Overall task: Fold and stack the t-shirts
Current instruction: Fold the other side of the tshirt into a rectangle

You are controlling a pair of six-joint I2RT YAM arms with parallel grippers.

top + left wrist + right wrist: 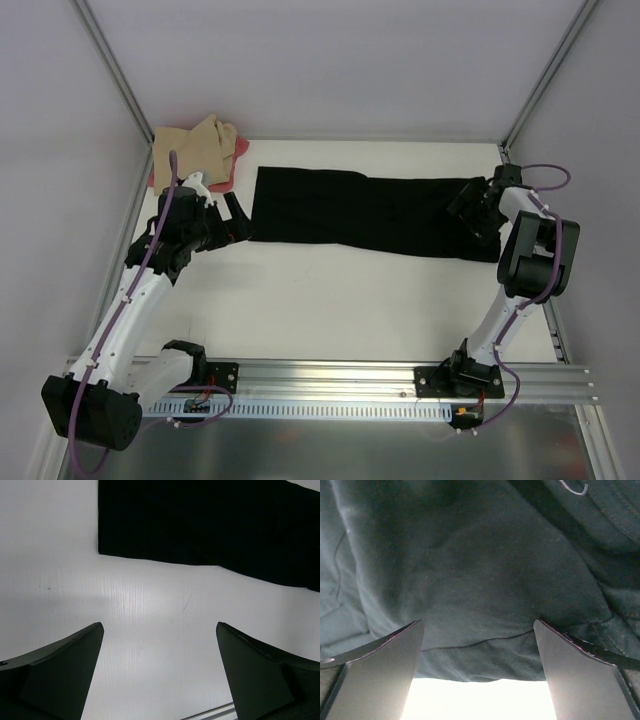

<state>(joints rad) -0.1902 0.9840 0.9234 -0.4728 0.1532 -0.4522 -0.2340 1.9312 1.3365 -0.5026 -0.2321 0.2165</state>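
The black t-shirt lies folded into a long strip across the back of the table. My left gripper is open and empty, just off the strip's left end. In the left wrist view the shirt lies ahead of the open gripper, with bare table between the fingers. My right gripper is over the strip's right end. In the right wrist view it is open, with the black cloth's edge between its fingers. The tan shirt lies crumpled on the pink-red one at the back left.
White table with grey walls and metal frame posts at the back corners. A metal rail with both arm bases runs along the near edge.
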